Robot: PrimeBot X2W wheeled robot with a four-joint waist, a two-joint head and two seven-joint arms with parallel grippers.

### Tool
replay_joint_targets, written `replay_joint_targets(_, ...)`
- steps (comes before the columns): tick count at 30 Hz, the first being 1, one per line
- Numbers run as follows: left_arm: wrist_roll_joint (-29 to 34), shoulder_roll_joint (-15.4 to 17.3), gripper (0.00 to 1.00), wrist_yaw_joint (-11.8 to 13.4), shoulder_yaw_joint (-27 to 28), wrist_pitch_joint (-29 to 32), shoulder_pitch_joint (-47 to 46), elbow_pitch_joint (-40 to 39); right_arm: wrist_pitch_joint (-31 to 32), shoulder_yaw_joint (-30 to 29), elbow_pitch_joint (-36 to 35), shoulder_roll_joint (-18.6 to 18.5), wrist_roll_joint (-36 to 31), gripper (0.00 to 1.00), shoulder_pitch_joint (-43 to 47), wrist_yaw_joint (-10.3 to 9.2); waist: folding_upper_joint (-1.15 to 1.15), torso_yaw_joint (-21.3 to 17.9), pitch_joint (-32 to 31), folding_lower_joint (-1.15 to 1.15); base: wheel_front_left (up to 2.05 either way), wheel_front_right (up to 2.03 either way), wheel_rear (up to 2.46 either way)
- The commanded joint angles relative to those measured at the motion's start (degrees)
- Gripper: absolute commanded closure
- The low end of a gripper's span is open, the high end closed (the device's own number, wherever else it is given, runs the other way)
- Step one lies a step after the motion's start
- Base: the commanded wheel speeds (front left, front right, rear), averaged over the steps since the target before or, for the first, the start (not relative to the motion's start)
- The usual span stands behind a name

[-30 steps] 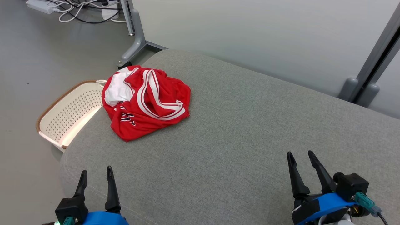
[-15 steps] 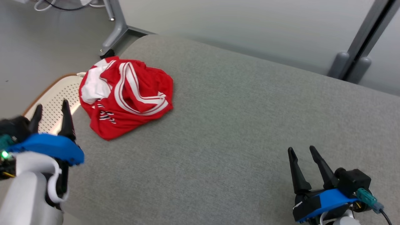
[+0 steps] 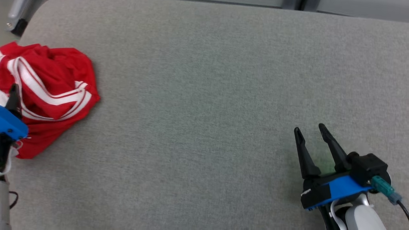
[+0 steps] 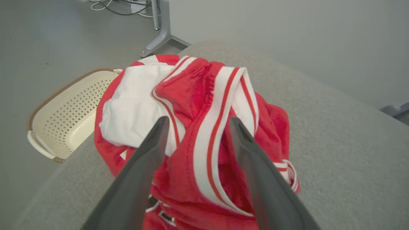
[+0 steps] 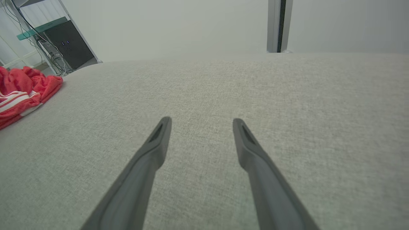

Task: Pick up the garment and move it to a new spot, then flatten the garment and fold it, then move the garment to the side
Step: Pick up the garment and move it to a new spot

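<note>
Flat, diffuse room light, no glare. Garment (image 3: 54, 83) casts only a thin soft shadow on the surface (image 3: 204, 95) along its right edge. Well right of the garment, faint green tint on the surface beside the right gripper (image 3: 309, 127). Head view sharp. Wrist views bow at the edges; left gripper (image 4: 198, 118) jaws go soft toward the bottom, garment behind them crisp.
</note>
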Motion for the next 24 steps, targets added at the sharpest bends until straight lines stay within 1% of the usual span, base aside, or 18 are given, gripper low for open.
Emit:
replay_joint_targets(1,0.0,1.2,0.00,0.4,0.4,0.8,-1.4,0.4,0.4,-0.2,-1.0,-0.3,-0.5,0.00,-0.6,0.03,-0.01,-0.9,1.6,-0.01,0.00,0.00,0.00)
replay_joint_targets(5,0.0,2.4,0.00,1.5,0.3,3.1,-2.7,2.1,1.1,-0.7,-3.5,-0.3,-1.0,0.00,-1.2,0.03,-0.01,-2.9,5.4,-0.01,0.00,0.00,0.00)
replay_joint_targets(8,-0.8,2.7,0.00,2.3,-0.1,7.0,-2.9,3.9,1.3,-0.6,-4.5,-0.3,-1.1,0.00,-1.5,0.03,-0.01,-4.0,6.9,-0.01,0.00,0.00,0.00)
replay_joint_targets(9,-0.6,2.9,0.31,2.5,-0.3,8.0,-3.0,4.2,1.2,-0.8,-4.8,-0.3,-1.2,0.00,-1.6,0.03,-0.01,-4.1,7.2,-0.01,0.00,0.00,0.00)
replay_joint_targets(10,-0.3,3.1,0.67,2.9,-0.3,7.9,-3.2,3.9,1.2,-1.0,-5.1,-0.3,-1.1,0.00,-1.6,0.03,-0.01,-4.2,7.5,-0.01,0.00,0.00,0.00)
replay_joint_targets(11,-0.1,3.2,1.00,3.1,-0.3,7.9,-3.4,3.8,1.2,-1.1,-5.1,-0.3,-1.0,0.00,-1.7,0.03,-0.01,-4.3,7.6,-0.01,0.00,0.00,0.00)
replay_joint_targets(16,0.6,4.2,1.00,3.4,-0.7,6.6,-4.2,3.6,0.6,-0.9,-4.3,-0.3,0.0,0.00,-1.8,0.03,-0.01,-3.9,6.2,-0.01,0.00,0.00,0.00)
replay_joint_targets(18,0.4,4.4,1.00,2.8,-0.9,6.9,-4.7,3.0,0.0,-0.4,-3.2,-0.3,0.7,0.00,-1.9,0.03,-0.01,-3.7,4.6,-0.01,0.00,0.00,0.00)
replay_joint_targets(24,2.6,7.2,1.00,1.7,-2.2,5.7,-6.9,-1.8,-2.3,1.2,0.5,-0.3,3.5,0.00,-1.6,0.03,-0.01,-3.2,-1.8,-0.01,0.00,0.00,0.00)
